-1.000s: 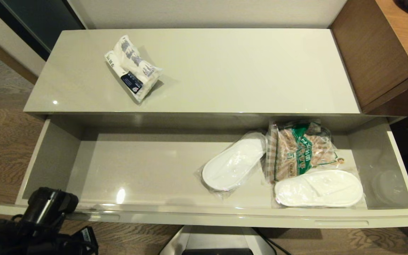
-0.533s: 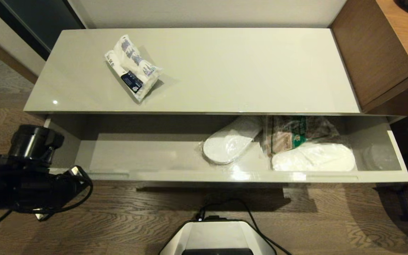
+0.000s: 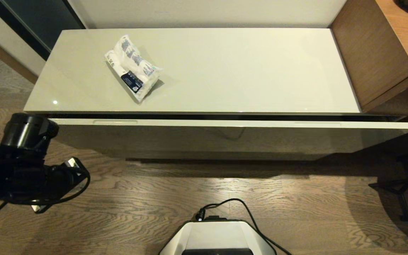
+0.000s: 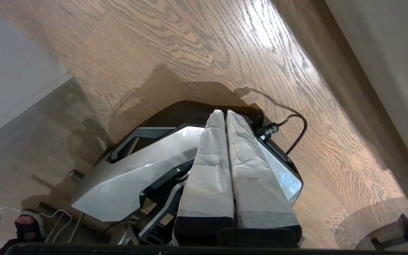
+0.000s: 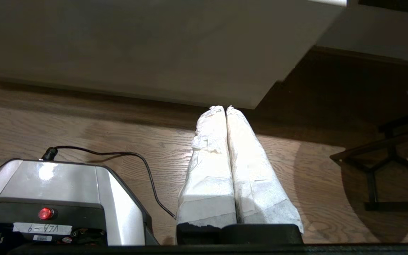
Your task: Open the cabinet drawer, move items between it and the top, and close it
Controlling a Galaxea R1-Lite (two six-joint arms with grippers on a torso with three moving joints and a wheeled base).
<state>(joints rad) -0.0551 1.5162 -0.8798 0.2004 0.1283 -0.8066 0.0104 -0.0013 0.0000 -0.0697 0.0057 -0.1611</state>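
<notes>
Head view, with both wrist views. The long glossy cream-beige cabinet top (image 3: 225, 71) serves as the landmark. Directly below its front edge, the wide, shallow grey-beige cabinet drawer (image 3: 225, 136) is pushed almost fully in; only a thin dark gap separates its upper front edge from the top. The drawer's interior is entirely hidden, so whatever it holds cannot be made out. Two recessed slot handles show faintly along its front edge, one toward each end; the right one is hard to discern.

One item is visible: a small white packet with blue-grey print and a dark label (image 3: 133, 67), lying flat on the top toward its left rear part.

To the right of the top stands a brown wooden furniture piece (image 3: 384, 53), cut off by the frame edge. In front of the cabinet, on the wood-grain floor (image 3: 190, 191), the robot's grey base (image 3: 218, 237) is partly cut off.

The left gripper (image 4: 225, 112) sits low, in front of the top's left end, over the floor; its two white-wrapped fingers (image 4: 211, 159) are pressed together with nothing between them. The right gripper (image 5: 225, 108) lies outside the head view; in its own wrist view its paired fingers (image 5: 250, 166) are likewise closed and empty, pointing toward the drawer's lower right corner.
</notes>
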